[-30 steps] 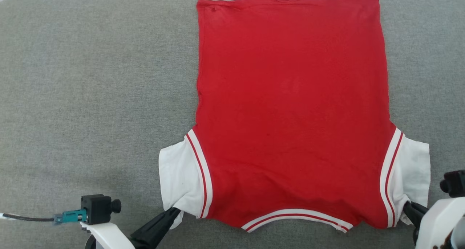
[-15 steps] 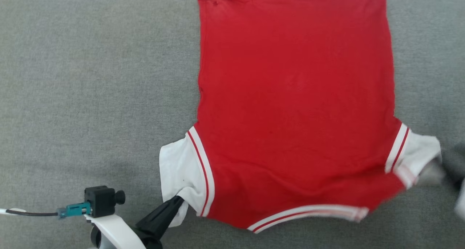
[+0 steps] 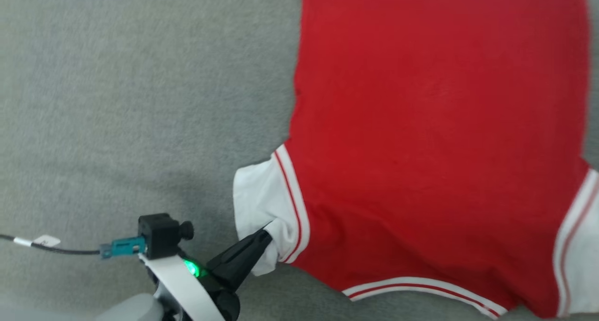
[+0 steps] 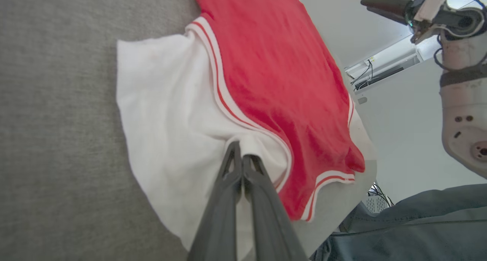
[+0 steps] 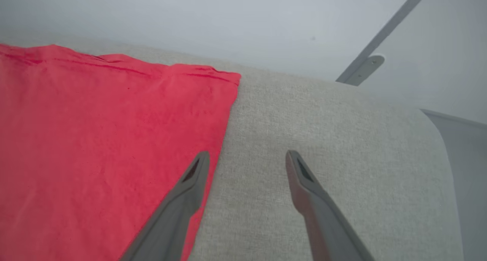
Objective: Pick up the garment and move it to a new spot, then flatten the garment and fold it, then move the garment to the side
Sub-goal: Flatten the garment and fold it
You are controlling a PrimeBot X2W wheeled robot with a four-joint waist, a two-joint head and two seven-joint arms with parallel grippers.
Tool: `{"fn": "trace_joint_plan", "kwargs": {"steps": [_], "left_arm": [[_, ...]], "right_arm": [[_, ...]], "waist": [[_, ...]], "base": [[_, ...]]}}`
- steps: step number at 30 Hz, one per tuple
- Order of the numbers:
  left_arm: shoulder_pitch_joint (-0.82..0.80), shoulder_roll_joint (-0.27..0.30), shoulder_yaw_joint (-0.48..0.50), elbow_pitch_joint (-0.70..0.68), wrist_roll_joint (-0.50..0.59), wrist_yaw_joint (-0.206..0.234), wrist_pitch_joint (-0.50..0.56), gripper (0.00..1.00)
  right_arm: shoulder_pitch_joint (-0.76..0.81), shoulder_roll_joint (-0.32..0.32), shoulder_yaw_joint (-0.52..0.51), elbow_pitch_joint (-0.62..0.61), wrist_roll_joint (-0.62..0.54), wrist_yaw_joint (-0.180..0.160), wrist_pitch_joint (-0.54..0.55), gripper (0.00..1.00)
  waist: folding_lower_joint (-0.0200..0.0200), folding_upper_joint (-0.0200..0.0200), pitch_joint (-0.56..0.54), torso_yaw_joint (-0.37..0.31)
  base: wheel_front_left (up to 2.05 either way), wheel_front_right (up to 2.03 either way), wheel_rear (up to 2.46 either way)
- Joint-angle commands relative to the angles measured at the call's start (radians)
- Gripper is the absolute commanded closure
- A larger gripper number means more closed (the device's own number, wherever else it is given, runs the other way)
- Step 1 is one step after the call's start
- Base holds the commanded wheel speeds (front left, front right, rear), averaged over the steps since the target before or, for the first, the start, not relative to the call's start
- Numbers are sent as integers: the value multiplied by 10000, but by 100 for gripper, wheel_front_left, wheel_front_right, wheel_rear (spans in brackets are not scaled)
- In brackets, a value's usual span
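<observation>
Left fingers, in the head view, are pinched tight on the white sleeve end of the garment, which lies spread flat on the grey desk. In the left wrist view they clamp a bunched fold of that sleeve. In the right wrist view the right fingers stand wide apart and empty, raised well above the desk, with the garment's red edge in view.
</observation>
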Motion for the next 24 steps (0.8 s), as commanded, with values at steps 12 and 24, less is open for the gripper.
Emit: {"fn": "trace_joint_plan", "kwargs": {"steps": [12, 24], "left_arm": [[-1331, -307, -684, -562, 345, 24, -47, 100], [-1671, -285, -690, -456, 230, 24, -47, 100]], "right_arm": [[-3086, 301, -757, 2425, -1970, -3, 1914, 0], [-2259, 705, -746, 2804, -2154, -2, 2418, 100]], "waist": [[0, -1, 1877, 1734], [0, -1, 1840, 1498]], "base": [[0, 0, 0], [0, 0, 0]]}}
